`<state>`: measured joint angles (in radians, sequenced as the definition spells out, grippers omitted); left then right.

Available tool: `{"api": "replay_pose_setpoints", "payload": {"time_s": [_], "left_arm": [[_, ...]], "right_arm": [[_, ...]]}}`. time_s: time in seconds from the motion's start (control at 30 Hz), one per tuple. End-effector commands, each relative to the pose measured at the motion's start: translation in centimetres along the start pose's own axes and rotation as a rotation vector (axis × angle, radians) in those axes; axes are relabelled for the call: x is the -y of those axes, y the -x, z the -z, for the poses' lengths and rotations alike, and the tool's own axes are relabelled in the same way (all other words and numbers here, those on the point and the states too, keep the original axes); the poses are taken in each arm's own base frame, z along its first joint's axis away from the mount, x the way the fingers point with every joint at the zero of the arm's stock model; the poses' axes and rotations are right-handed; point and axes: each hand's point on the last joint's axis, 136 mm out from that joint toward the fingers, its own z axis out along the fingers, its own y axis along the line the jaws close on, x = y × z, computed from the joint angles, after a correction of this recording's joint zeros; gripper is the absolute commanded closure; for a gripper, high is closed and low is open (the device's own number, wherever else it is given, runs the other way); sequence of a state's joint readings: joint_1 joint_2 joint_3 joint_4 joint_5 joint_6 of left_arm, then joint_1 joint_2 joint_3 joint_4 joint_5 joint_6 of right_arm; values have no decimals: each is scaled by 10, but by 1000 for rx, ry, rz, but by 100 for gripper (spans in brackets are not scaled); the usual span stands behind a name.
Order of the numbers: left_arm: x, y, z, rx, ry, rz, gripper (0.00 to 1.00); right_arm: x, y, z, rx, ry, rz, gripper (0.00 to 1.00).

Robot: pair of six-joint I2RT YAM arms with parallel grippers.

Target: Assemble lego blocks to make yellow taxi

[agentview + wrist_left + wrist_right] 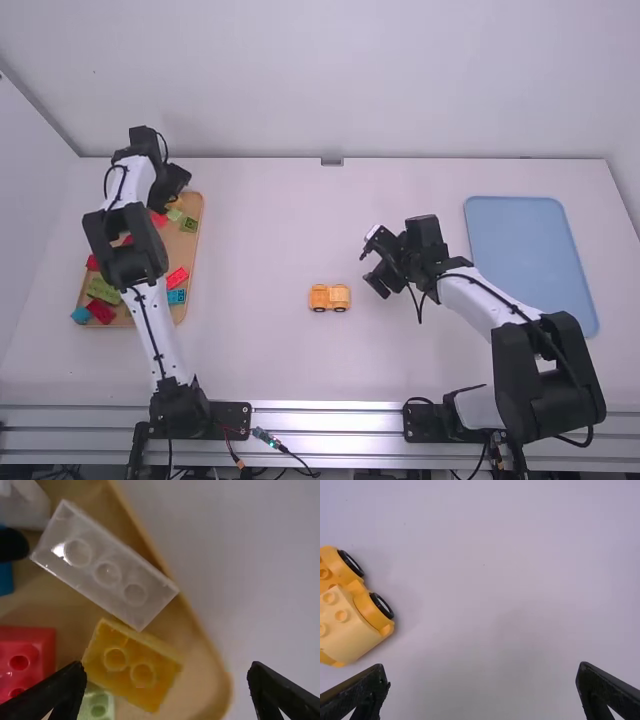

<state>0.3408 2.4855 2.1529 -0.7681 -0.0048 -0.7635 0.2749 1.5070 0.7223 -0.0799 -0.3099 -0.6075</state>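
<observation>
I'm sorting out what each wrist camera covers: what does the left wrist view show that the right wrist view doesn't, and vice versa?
Left wrist view: a clear block, a yellow block, a red block and a pale green block in a light-brown tray.

Right wrist view: a yellow wheeled piece with black tyres and a paler yellow part on top.

Both: white tabletop and an open two-fingered black tool, the left tool in one, the right tool in the other.
</observation>
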Motion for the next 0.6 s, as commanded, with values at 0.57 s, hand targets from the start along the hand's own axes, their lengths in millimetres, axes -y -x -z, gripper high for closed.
{"api": "replay_pose_setpoints", "payload": {"time_s": [0.57], "left_arm": [[-25, -10, -6, -51, 78, 25, 43]], "right_arm": [[1, 10, 5, 23, -8, 12, 1]]}}
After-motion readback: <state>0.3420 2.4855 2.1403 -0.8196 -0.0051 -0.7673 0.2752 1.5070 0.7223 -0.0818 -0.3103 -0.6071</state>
